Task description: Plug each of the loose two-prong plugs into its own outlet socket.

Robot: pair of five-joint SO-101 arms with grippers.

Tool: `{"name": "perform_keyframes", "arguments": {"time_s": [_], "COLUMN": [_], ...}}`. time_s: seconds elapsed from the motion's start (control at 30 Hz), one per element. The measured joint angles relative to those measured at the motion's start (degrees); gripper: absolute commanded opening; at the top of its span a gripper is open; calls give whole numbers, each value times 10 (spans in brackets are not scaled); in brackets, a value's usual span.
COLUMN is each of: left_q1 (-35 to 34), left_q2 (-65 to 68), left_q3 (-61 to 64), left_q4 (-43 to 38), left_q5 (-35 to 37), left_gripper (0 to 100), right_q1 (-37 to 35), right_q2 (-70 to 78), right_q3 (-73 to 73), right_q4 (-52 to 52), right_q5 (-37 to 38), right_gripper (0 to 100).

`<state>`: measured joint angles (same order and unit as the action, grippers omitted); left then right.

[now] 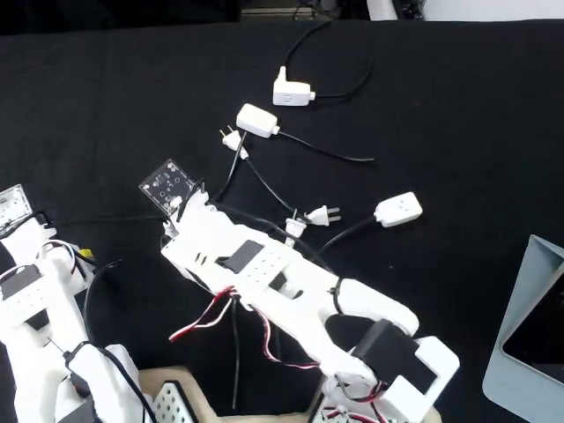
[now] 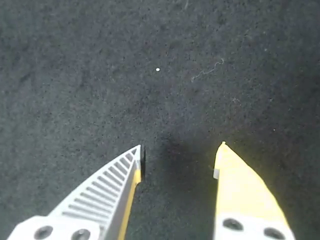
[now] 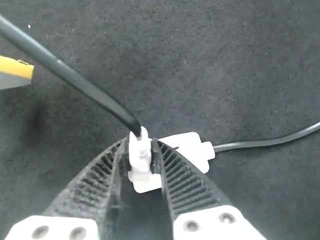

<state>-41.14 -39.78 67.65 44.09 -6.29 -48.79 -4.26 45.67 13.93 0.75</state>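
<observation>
1. The right hand [image 3: 140,145] is closed narrow on a small white plastic plug [image 3: 140,170], pinched between its two black ribbed fingers [image 3: 192,185]. The plug's thick black cord [image 3: 70,72] leads out past the fingertips. Its prongs are hidden from me.
2. A flat white outlet socket [image 3: 192,152] lies on the black cloth-covered desk [image 3: 225,60] just beside one of those fingers. I cannot tell whether they touch. A thin black cable [image 3: 270,141] runs off from the socket along the desk.
3. The left hand [image 2: 181,150] stands partly open over bare desk, one finger white and ribbed, the other yellow. From above, the left arm [image 1: 35,300] sits at about eight o'clock on the desk.
4. The white right arm [image 1: 282,282] stretches from five o'clock toward the middle of the desk.
5. At twelve o'clock lies a rounded white socket block [image 1: 293,91], its cord looping behind it.
6. A second white socket block [image 1: 256,121] lies near it, at about seven o'clock from it.
7. A loose white two-prong plug [image 1: 231,138] lies just beside that second block, at its eight o'clock.
8. Near the middle lies another loose two-prong plug [image 1: 322,214], prongs toward three o'clock.
9. A third white socket block [image 1: 398,209] lies at three o'clock from that plug, apart from it.
10. A pale grey container [image 1: 529,326] stands at the desk's four o'clock edge.
</observation>
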Motion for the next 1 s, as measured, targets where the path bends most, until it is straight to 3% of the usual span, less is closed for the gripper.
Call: {"name": "perform_keyframes", "arguments": {"time_s": [0.4,1.0], "left_q1": [0,0], "left_q2": [0,0], "left_q3": [0,0], "left_q4": [0,0], "left_q5": [0,0], "left_gripper": [239,239], "right_q1": [0,11], "right_q2": [-2,2], "right_q3": [35,70], "right_q4": [-39,-47], "right_q5": [-17,93], "right_gripper": [11,11]}}
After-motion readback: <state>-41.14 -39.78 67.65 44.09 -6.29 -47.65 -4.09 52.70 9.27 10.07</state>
